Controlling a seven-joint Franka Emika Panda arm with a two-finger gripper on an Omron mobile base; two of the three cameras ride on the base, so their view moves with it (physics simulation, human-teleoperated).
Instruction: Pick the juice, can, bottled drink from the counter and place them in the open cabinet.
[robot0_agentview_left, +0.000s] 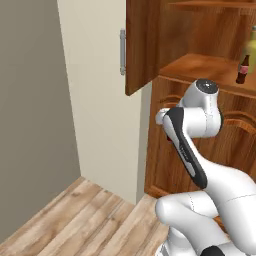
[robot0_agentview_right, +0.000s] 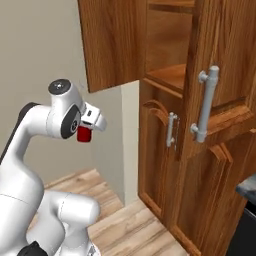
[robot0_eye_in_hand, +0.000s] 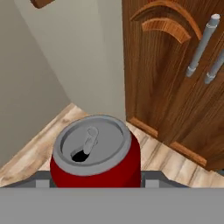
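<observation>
Hand view: the small red cylindrical can with a silver top is sitting between the jaws, which are clamping its sides.
Right base view: the two-finger gripper is carrying it left of the tall reddish-brown wooden open cabinet.
Left base view: the slim dark brown bottled drink is standing on a shelf beside the yellow juice bottle.

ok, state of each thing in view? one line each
can: upright, held in the claw, in the air in front of the cabinet
bottled drink: upright on the cabinet shelf
juice: on the same shelf, behind the bottled drink
open cabinet: upper doors open, lower doors shut
</observation>
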